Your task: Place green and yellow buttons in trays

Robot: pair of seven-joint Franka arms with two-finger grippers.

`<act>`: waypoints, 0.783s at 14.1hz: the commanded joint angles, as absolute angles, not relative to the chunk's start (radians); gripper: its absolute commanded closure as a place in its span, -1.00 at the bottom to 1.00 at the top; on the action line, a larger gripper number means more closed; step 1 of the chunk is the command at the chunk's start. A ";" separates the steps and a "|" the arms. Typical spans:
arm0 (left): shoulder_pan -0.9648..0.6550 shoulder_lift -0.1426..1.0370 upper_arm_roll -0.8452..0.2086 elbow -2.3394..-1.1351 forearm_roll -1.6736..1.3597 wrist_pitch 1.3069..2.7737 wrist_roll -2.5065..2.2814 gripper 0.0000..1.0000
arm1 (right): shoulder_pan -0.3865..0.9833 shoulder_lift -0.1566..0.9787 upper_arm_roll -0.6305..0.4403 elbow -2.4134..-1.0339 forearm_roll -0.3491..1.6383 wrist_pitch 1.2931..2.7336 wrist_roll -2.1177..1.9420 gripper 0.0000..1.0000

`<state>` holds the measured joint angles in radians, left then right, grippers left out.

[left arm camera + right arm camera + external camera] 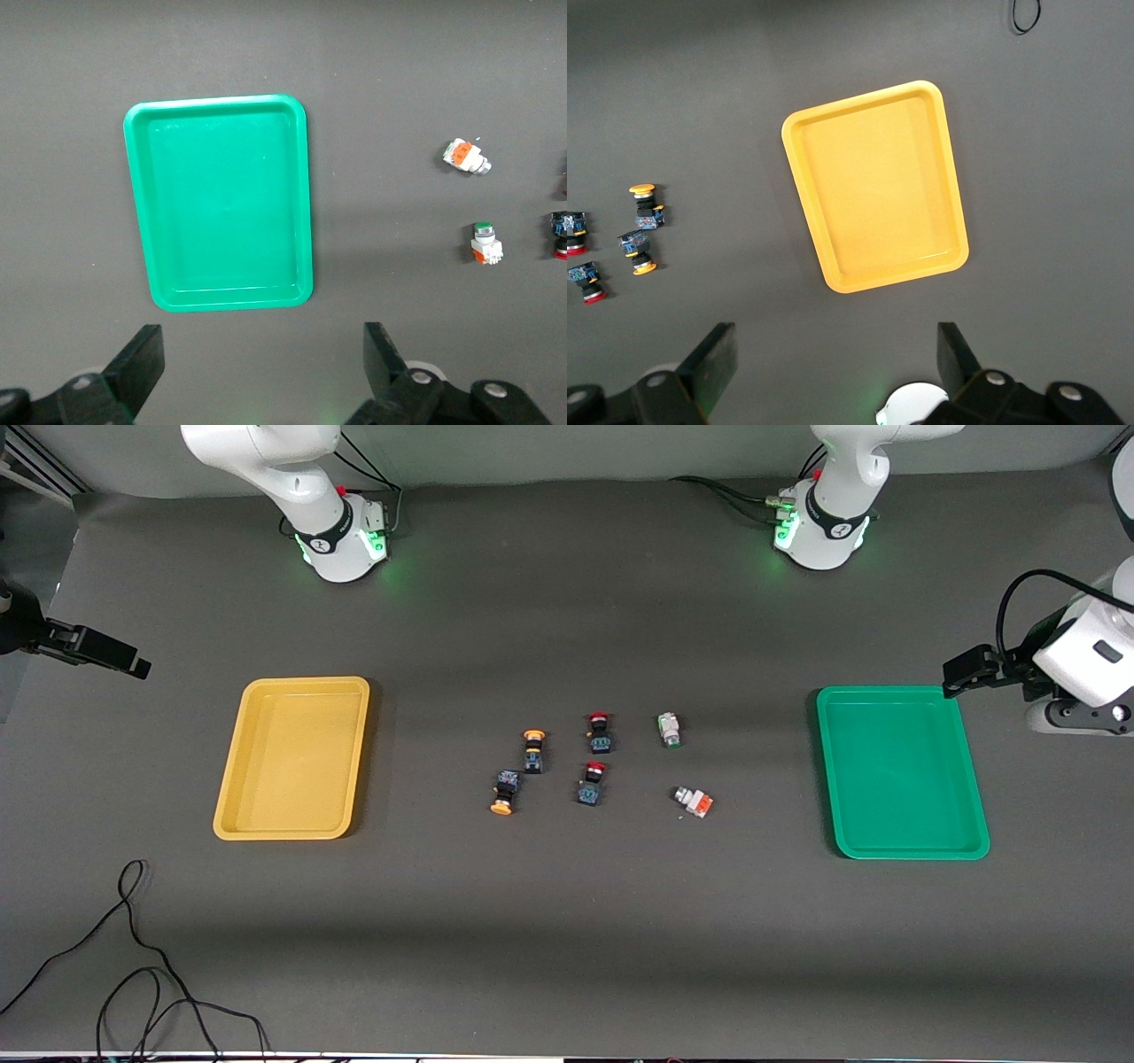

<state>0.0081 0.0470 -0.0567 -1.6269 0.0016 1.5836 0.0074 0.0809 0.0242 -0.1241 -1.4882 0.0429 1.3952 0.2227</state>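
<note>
- Buttons: two yellow-capped (532, 750) (505, 791), two red-capped, a green-tipped (670, 729) and an orange-block one (694, 802) lie mid-worktop between the trays, well apart from both hands.
- Left hand (264, 376) up beside the green tray (976, 797), fingers wide apart, empty.
- Right hand (837, 376) up beside the yellow tray (232, 797), same state.

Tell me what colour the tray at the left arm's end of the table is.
Green. The tray shows best in the left wrist view, with nothing in it.

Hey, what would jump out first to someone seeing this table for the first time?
Two bright trays: a yellow tray toward the right arm's end and a green tray toward the left arm's end, both empty. Between them lies a cluster of small buttons. Both arms wait off the table's ends.
</note>
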 commanded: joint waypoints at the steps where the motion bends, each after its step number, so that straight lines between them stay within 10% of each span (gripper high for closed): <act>1: 0.021 0.061 -0.055 -1.614 -0.005 1.569 0.014 -1.00 | 0.074 0.017 -0.120 -1.494 0.054 1.411 0.218 -0.99; 11: 0.021 0.064 -0.057 -1.615 -0.005 1.545 0.014 -1.00 | 0.072 0.014 -0.123 -1.493 0.054 1.411 0.218 -0.99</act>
